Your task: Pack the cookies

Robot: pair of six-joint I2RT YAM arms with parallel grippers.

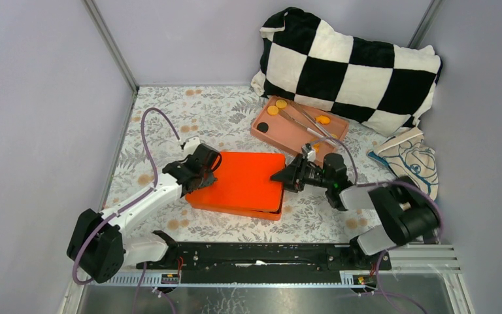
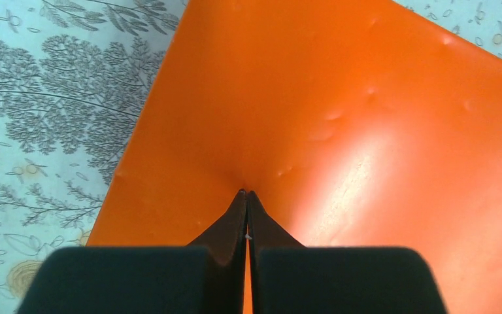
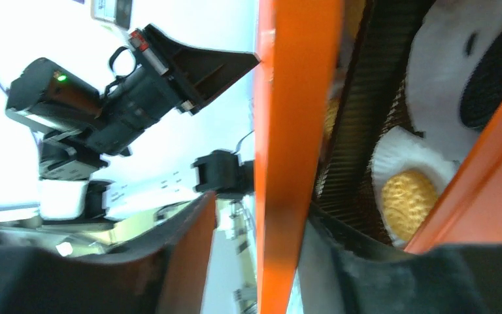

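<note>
A flat orange box (image 1: 242, 180) lies mid-table with its lid (image 2: 340, 118) raised at the right edge. My left gripper (image 1: 210, 171) is shut, tips together (image 2: 246, 193) resting on the lid's left part. At the box's right edge is my right gripper (image 1: 278, 176), open, its jaws straddling the lid's rim (image 3: 287, 131) with a gap on the outer side. Under the rim I see a golden cookie (image 3: 408, 204) in a white paper cup (image 3: 392, 150) and a black cookie (image 3: 493, 72). More cookies (image 1: 281, 103) lie in a pink tray (image 1: 271, 134) behind.
Metal tongs (image 1: 301, 121) rest across the pink tray. A black-and-white checked pillow (image 1: 346, 65) fills the back right corner, with a printed cloth bag (image 1: 408, 160) in front of it. Grey walls close both sides; a floral cloth (image 1: 189, 111) covers the table.
</note>
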